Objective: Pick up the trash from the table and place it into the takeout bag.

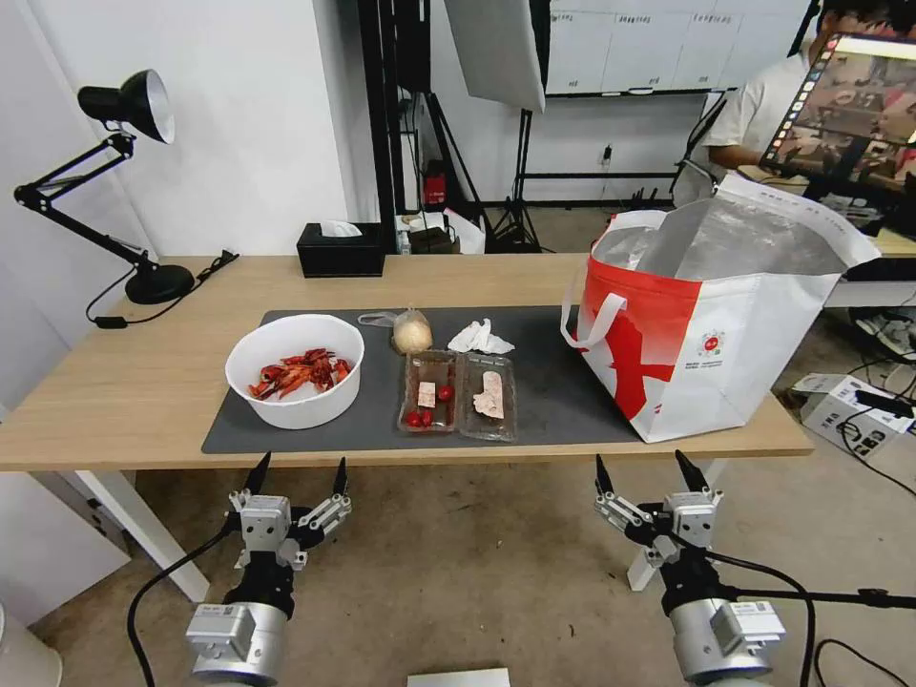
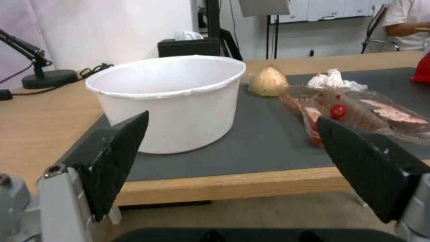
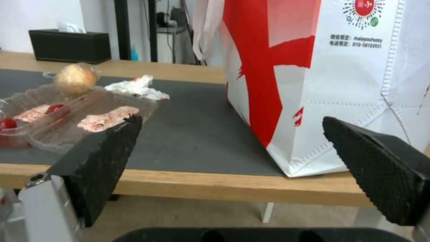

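Both grippers, left gripper (image 1: 298,469) and right gripper (image 1: 649,468), spread wide and empty, hung just in front of the near edge of the table (image 1: 114,382). On its grey mat (image 1: 553,382): takeout bag (image 1: 706,334) standing open at right; bowl of crayfish shells (image 1: 295,370) at left; clear tray (image 1: 458,393) between; crumpled tissue (image 1: 480,338) and bagged beige lump (image 1: 411,334) just behind the tray.

Matt surfaces, glossy plastics

Light-wood table (image 1: 114,382) under a matt grey mat (image 1: 563,401); smooth white plastic bowl (image 1: 296,405); clear glossy tray (image 1: 458,420); woven-fabric takeout bag (image 1: 754,382) with crinkled silver foil lining (image 1: 744,239).
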Controlling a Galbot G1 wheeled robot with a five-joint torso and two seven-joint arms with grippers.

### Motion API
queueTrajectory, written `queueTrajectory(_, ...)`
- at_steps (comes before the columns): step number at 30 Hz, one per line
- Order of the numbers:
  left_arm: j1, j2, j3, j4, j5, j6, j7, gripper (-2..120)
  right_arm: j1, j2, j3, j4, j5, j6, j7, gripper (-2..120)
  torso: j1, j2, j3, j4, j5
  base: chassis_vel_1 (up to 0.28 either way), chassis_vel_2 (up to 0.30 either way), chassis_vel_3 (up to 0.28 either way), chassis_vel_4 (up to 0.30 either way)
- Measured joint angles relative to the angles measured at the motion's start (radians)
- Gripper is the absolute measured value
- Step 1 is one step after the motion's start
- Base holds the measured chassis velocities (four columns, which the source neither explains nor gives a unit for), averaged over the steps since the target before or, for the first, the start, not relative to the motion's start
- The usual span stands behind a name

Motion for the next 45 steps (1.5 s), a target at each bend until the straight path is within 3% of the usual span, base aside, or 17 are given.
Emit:
queueTrajectory(21,-0.002,-0.001,-0.003,-0.001,-0.009,0.006,-0.001,100,0.000,-0.007,0.004,0.001,0.006,-0.004,0.000,100,0.000,0.000,0.000,0.0000,0.0000,0.000,0.000,0.000,0.000)
queueTrajectory(23,-0.017,-0.011,-0.024,-0.019,-0.054,0.045,-0.014,100,0.003,-0.046,0.029,0.012,0.041,-0.035,0.000,100,0.000,0.000,0.000,-0.0001,0.0000,0.000,0.000,0.000,0.000)
queueTrajectory(24,-0.039,-0.025,-0.052,-0.044,-0.117,0.099,-0.031,100,0.010,-0.106,0.068,0.030,0.097,-0.084,-0.002,100,0.000,0.000,0.000,-0.0001,0.0002,0.000,0.000,0.000,0.000)
queueTrajectory(25,-0.039,-0.025,-0.052,-0.044,-0.117,0.099,-0.031,100,0.010,-0.106,0.068,0.030,0.097,-0.084,-0.002,100,0.000,0.000,0.000,-0.0001,0.0002,0.000,0.000,0.000,0.000)
queueTrajectory(27,-0.070,-0.046,-0.094,-0.081,-0.209,0.177,-0.058,100,0.021,-0.211,0.135,0.061,0.192,-0.168,-0.005,100,0.000,0.000,0.000,-0.0001,0.0005,0.000,0.000,0.000,0.000)
queueTrajectory(30,-0.074,-0.049,-0.102,-0.086,-0.243,0.181,-0.059,100,0.029,-0.257,0.165,0.072,0.241,-0.177,-0.019,100,0.000,0.000,0.000,0.0003,-0.0003,0.000,0.000,0.000,0.000)
queueTrajectory(45,-0.074,-0.057,-0.089,-0.065,-0.258,0.141,-0.047,100,0.041,-0.263,0.155,0.055,0.268,-0.120,-0.042,100,0.000,0.000,0.000,0.0000,0.0000,0.000,0.000,0.000,0.000)
